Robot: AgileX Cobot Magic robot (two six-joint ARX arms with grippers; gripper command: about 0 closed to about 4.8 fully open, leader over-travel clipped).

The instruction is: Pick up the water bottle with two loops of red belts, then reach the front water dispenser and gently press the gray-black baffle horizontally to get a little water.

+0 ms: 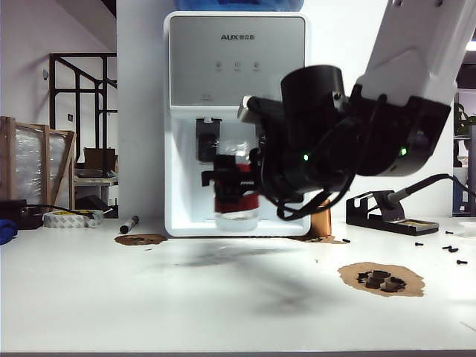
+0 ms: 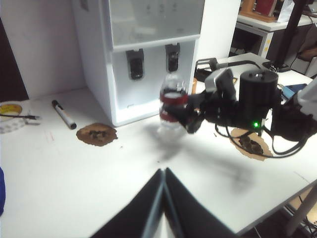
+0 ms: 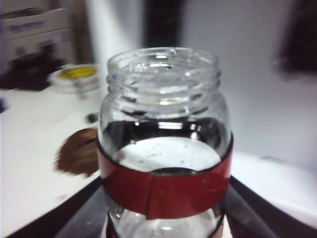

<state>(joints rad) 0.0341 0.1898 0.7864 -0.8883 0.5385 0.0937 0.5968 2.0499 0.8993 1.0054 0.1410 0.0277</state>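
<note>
Right claw [image 1: 232,182] clamped on the bottle [image 1: 236,195], holding it upright in the air, above the tabletop [image 1: 223,297]. Bottle just in front of the dispenser [image 1: 236,119], below the dark taps [image 1: 208,139]. Two red bands [image 3: 166,186] around the clear glass, open mouth on top. Left claw [image 2: 163,198] high over the tabletop, well apart from the bottle, fingers pressed together with nothing between them. Black marker [image 2: 64,114] and brown patch [image 2: 97,134] on the tabletop beside the dispenser. Small copper tube [image 1: 322,219] near the dispenser's right side.
</note>
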